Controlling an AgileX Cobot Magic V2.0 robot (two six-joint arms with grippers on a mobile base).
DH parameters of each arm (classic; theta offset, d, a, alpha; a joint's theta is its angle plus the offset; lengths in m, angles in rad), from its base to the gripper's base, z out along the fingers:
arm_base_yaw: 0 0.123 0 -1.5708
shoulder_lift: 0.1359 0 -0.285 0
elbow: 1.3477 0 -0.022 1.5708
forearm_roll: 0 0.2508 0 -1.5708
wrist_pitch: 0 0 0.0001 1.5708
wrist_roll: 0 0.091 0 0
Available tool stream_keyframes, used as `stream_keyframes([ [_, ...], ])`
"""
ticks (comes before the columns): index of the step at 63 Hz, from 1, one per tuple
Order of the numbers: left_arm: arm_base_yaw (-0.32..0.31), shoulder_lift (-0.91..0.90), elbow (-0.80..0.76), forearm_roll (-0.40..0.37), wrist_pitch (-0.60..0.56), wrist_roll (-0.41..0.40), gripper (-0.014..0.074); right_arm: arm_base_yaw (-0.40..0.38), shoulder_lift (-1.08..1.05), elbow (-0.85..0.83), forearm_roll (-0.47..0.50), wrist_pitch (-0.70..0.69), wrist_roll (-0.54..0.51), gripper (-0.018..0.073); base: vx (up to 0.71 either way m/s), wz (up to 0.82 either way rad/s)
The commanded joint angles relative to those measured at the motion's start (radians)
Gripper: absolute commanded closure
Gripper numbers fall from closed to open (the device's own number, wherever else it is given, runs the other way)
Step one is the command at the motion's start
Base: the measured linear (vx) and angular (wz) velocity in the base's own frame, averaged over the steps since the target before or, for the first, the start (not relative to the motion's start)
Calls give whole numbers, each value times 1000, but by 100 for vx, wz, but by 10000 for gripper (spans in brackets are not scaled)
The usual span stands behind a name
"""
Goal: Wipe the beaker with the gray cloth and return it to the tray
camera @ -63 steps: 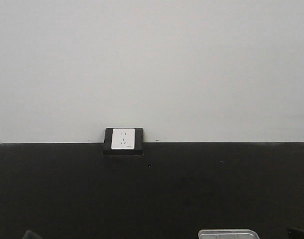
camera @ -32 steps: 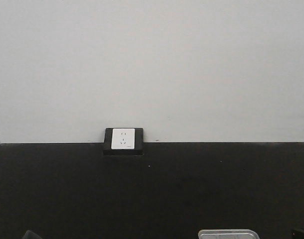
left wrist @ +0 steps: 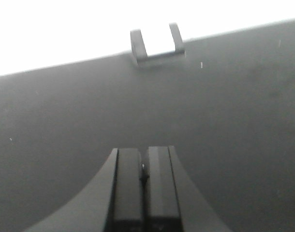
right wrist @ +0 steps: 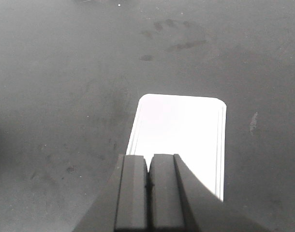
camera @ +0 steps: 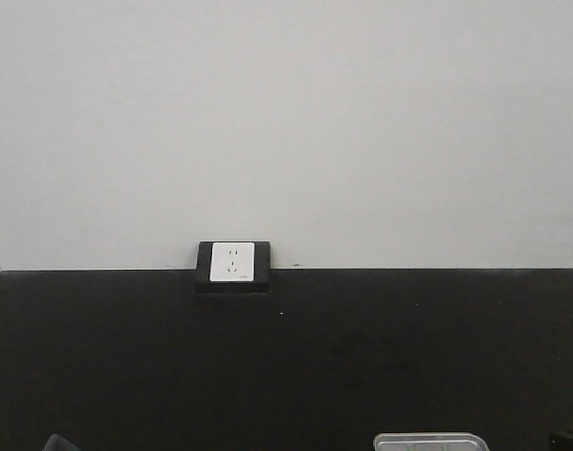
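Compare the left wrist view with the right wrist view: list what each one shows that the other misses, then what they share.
Only the left wrist view shows the wall socket at the far edge of the table, under a bright wall, and the left tool, closed with nothing in it. Only the right wrist view shows the tray, overexposed and apparently empty, ahead of the closed right tool, plus smudge marks on the surface. Both show the dark table. Neither shows a beaker or gray cloth.
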Motion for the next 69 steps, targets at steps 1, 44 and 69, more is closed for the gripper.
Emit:
stream_keyframes([
  [1,15,-151,115,2,-190,-69,603,-4,-9,-29,10,-62,-4,571,0,0],
  [44,103,-573,634,3,-394,-133,603,-4,-9,-29,8,-59,-4,571,0,0],
  [69,103,-573,633,3,-390,-133,603,-4,-9,-29,8,-61,-4,571,0,0],
])
